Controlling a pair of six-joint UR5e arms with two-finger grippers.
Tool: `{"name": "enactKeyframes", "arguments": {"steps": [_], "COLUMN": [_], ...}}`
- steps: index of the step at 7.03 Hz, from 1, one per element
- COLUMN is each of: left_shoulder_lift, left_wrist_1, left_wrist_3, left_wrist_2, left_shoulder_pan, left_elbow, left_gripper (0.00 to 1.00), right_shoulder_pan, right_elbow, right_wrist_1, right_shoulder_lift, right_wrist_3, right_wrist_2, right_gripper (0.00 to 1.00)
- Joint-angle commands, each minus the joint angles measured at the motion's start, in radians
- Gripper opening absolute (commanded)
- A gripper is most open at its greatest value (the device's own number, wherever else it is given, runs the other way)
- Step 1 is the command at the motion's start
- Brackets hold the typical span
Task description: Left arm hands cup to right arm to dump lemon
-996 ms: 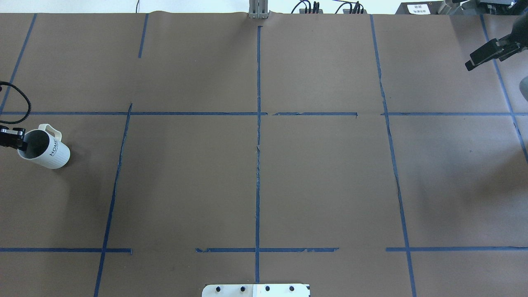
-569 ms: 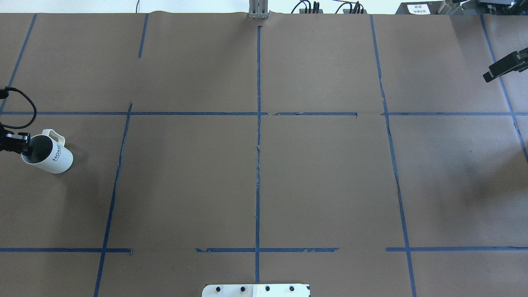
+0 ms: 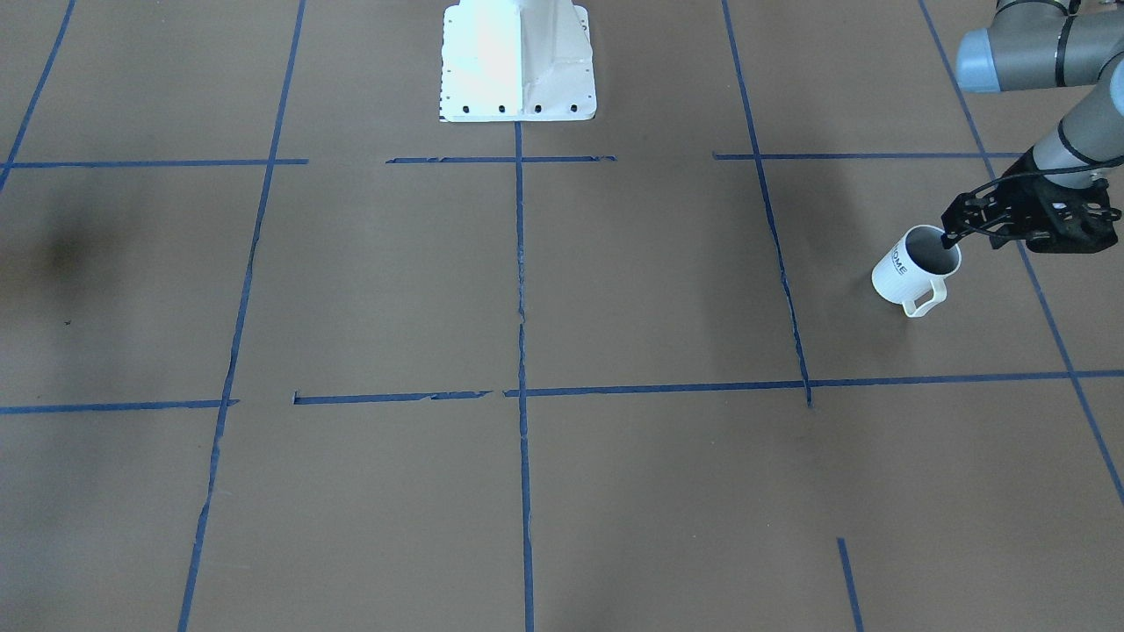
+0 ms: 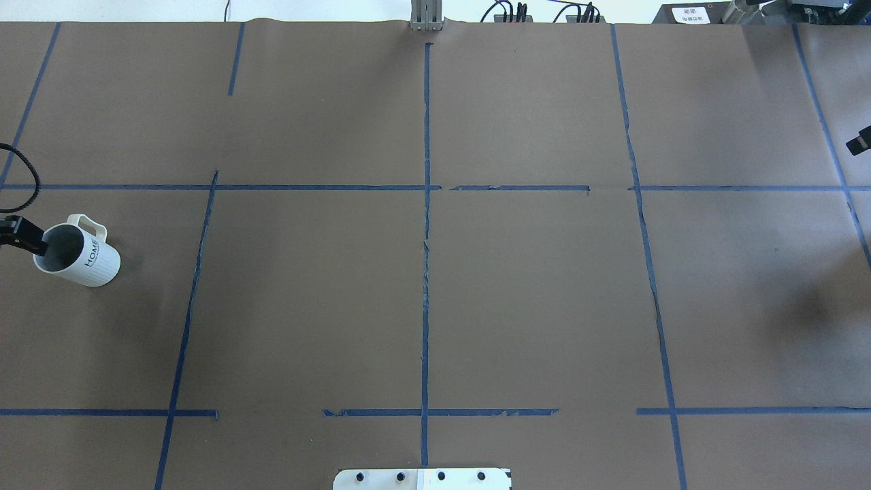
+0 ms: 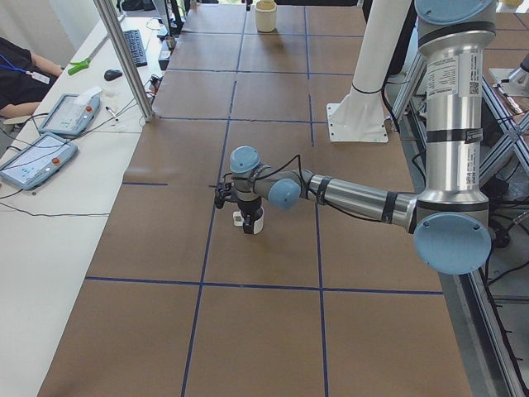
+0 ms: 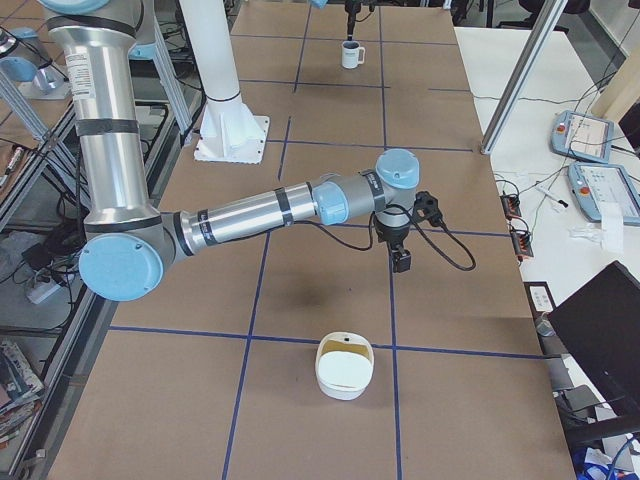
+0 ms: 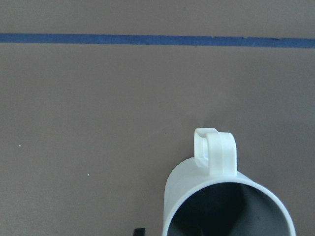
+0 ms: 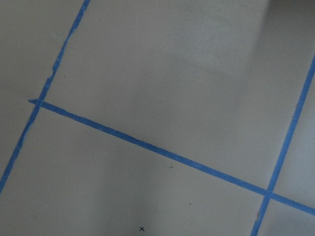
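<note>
Cup (image 4: pixel 92 265): one, at the overhead view's middle left, handle toward the frame's top. The left gripper (image 4: pixel 38 245) is opening and releasing its rim. At the far right edge only a tip of the right gripper (image 4: pixel 859 141) shows; it is empty, and I cannot tell whether it is open or closed. One white bowl (image 6: pixel 344 368) lies low-center in the right-side view.

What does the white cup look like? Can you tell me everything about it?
The cup is a white mug, ceramic by its look, with black HOME lettering and a dark grey inside. Its squared loop handle points away from the robot. It seems to stand mouth up on the brown-papered table, near the robot's left end, and the left gripper is opening and releasing its rim. No lemon shows in the visible part inside.
</note>
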Motion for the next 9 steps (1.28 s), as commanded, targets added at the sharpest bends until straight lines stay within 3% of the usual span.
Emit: {"name": "enactKeyframes", "arguments": {"steps": [1,3,5,7,9], "left_shoulder_lift": [-0.007,0.011,0.078,0.117,0.139], "left_wrist_1": [0.253,0.384,0.317,0.213,0.211], "left_wrist_3": [0.395,0.611,0.615,0.615,0.616], "left_wrist_2": [-0.010,-0.029,-0.123,-0.122,-0.122], "left_shoulder_pan": [-0.214,-0.423,-0.514,-0.516,-0.514], "left_elbow": [-0.029,-0.029,-0.027,-0.007,-0.018], "left_gripper": [1.00,1.00,1.00,1.00,1.00], "right_shoulder_pan": [0.102,0.222,0.264,0.264,0.264], "right_elbow": [0.036,0.037,0.040,0.038,0.041], "right_wrist_1": [-0.141,-0.265,-0.253,-0.251,-0.183], "right_shoulder_lift": [-0.039,-0.109,-0.253,-0.269,-0.296], "right_wrist_3": [-0.115,-0.343,-0.343,-0.327,-0.237], "right_wrist_2": [0.030,0.022,0.019,0.018,-0.016], "right_gripper": [1.00,1.00,1.00,1.00,1.00]}}
